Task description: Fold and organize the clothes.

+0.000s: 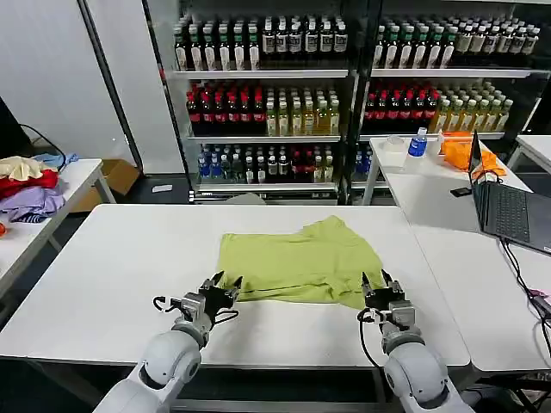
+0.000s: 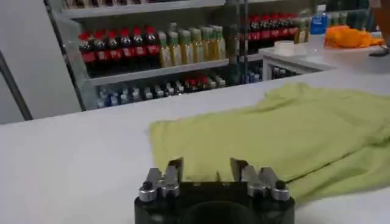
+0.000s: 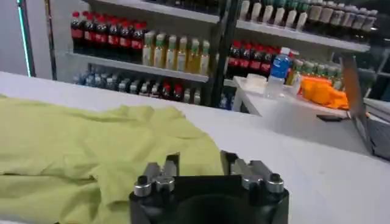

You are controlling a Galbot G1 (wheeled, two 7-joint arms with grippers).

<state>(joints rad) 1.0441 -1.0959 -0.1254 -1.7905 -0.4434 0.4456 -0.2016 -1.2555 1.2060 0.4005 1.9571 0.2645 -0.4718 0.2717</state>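
Observation:
The clothes are one lime T-shirt (image 1: 297, 258), lying roughly folded and wrinkled in the middle of the white table (image 1: 112, 284). My left gripper (image 1: 225, 282) is open at the shirt's near left corner, and the left wrist view shows the shirt (image 2: 286, 128) spreading away from the open gripper (image 2: 206, 165). At the near right corner my right gripper (image 1: 376, 282) is open too. In the right wrist view the open gripper (image 3: 200, 159) has the edge of the shirt (image 3: 79, 146) running between its fingers. Neither gripper holds anything.
A side table at the left carries a pile of red, purple and cream clothes (image 1: 26, 185). The table at the right holds an open laptop (image 1: 508, 211), an orange cloth (image 1: 461, 151) and a blue bottle (image 1: 418, 142). Shelves of drink bottles (image 1: 267, 103) stand behind.

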